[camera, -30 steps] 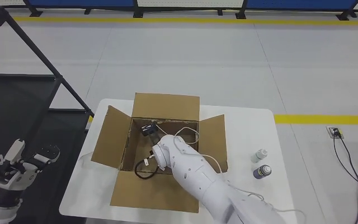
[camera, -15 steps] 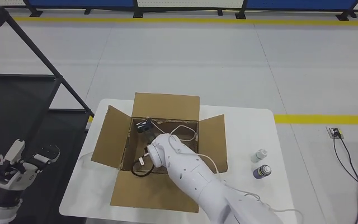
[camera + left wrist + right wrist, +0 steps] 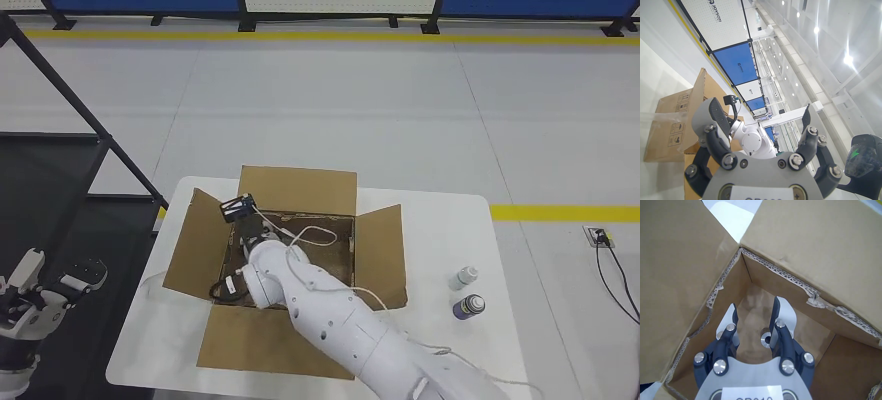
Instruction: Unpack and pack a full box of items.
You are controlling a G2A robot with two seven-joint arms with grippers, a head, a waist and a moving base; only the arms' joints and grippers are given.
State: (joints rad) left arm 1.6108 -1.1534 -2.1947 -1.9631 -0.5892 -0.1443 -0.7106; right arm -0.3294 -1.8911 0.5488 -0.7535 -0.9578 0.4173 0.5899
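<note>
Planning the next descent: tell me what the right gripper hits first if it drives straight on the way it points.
Likely the box floor near its corner: the open right gripper points down into it. A small silver cylinder lies beside one finger but out of the gripper's path; depth is unclear.

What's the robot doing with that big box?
The right gripper is down inside the open cardboard box, open and empty, above a small silver piece on the box floor. Two small bottles stand on the table beside the box. The left gripper is open, off to the side.
</note>
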